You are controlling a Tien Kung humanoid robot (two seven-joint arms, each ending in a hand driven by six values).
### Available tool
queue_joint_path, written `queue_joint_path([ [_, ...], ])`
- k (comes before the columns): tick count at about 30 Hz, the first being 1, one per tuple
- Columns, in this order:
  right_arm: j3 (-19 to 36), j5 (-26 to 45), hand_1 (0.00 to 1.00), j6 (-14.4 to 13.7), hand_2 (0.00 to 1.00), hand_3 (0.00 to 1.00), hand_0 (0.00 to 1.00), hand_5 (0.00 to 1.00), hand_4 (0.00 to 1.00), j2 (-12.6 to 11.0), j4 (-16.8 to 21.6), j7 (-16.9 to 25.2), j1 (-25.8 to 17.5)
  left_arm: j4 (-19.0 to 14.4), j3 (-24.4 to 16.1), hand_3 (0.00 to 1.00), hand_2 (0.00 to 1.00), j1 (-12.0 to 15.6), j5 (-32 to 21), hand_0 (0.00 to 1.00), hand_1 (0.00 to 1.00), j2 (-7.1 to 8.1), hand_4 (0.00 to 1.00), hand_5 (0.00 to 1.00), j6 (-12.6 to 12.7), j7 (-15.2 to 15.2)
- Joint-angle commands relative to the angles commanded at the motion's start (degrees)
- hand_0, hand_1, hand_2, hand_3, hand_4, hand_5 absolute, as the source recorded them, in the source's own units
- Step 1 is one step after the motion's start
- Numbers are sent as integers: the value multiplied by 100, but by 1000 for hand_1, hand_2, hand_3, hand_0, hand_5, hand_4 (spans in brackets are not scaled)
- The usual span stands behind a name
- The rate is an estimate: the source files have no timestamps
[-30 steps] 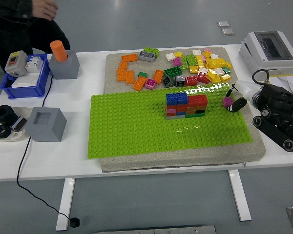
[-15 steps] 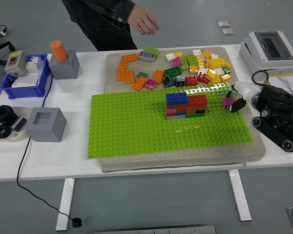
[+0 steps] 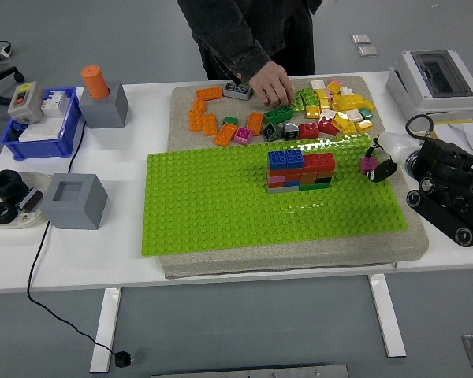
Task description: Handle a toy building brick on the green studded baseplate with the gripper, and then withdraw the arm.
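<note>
Since half a second ago the person's hand (image 3: 272, 83) has been brought down from above the far edge onto the loose bricks (image 3: 331, 106) at the back of the grey mat (image 3: 292, 256), where it is now seen resting among them; the robot's arm has not shifted. At the far left of the white tabletop (image 3: 134, 260), a blue bin (image 3: 39, 138) is seen holding a grey switch box and white parts, and in front of it a shallow dish (image 3: 16, 216) carries black ring-shaped pieces. Beside these, a grey block (image 3: 104, 106) with an orange cylinder (image 3: 94, 81) standing in it and a second grey block (image 3: 75, 201) with an empty square recess are placed. On the mat the green studded baseplate (image 3: 221, 209) is laid, with a stack of blue, red and mixed bricks (image 3: 301, 171) built on it. At the baseplate's right edge a pink brick (image 3: 368, 164) is seen at the open fingers of the right hand (image 3: 378, 161).
</note>
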Motion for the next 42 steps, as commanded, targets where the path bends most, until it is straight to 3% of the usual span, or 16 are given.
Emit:
queue_joint_path([
  [8,191,-192,855,-13,874,564,895,98,597,-202,526,-69,-30,0,-18,581,551,19,2,630,587,-5,615,228,1,4],
  [18,593,-671,858,169,873,552,896,101,588,-626,1729,-451,-307,0,-32,580,550,66,-5,630,587,-19,620,223,4,7],
  [26,604,-698,860,175,877,547,897,96,580,-558,2582,-535,-362,0,-43,579,550,58,27,630,587,-5,622,223,1,6],
  [34,523,-647,860,154,878,548,897,96,580,-230,2608,-519,-342,0,-41,580,550,47,34,629,587,4,622,223,0,12],
  [42,485,-640,860,165,878,548,898,96,580,-104,2520,-534,-373,0,-37,580,550,43,29,630,587,8,622,220,1,11],
])
